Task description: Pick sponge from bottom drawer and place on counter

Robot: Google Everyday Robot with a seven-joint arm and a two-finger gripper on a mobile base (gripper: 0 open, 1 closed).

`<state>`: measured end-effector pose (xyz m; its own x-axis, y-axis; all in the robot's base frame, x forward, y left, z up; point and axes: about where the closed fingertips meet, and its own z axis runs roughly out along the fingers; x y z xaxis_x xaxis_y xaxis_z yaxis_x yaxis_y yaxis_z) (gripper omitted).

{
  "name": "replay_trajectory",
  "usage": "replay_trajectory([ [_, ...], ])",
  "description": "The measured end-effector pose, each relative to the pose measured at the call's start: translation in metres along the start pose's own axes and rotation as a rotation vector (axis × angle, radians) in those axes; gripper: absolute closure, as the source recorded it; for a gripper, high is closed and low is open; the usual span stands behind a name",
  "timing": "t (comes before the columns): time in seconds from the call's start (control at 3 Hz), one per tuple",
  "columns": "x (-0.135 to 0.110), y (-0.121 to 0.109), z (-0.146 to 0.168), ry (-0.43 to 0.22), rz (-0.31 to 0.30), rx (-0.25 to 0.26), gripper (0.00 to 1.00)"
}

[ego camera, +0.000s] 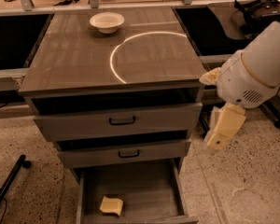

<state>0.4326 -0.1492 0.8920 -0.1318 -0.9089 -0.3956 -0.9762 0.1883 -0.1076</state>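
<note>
Glossy counter (74, 64), plastic claw (222, 129) beside it

Sponge (111, 205) in bottom drawer (147, 185); pincer (220, 138) to right
</note>
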Motion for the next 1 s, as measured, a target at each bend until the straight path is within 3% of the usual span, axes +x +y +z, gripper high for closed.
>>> replay_trajectory([
  [0.33,-0.017,0.029,0.069,-0.132,0.013,-0.112,0.0],
  [0.67,-0.017,0.029,0.07,-0.132,0.013,-0.112,0.0],
  [1.0,-0.016,0.031,0.131,-0.194,0.017,-0.156,0.0],
])
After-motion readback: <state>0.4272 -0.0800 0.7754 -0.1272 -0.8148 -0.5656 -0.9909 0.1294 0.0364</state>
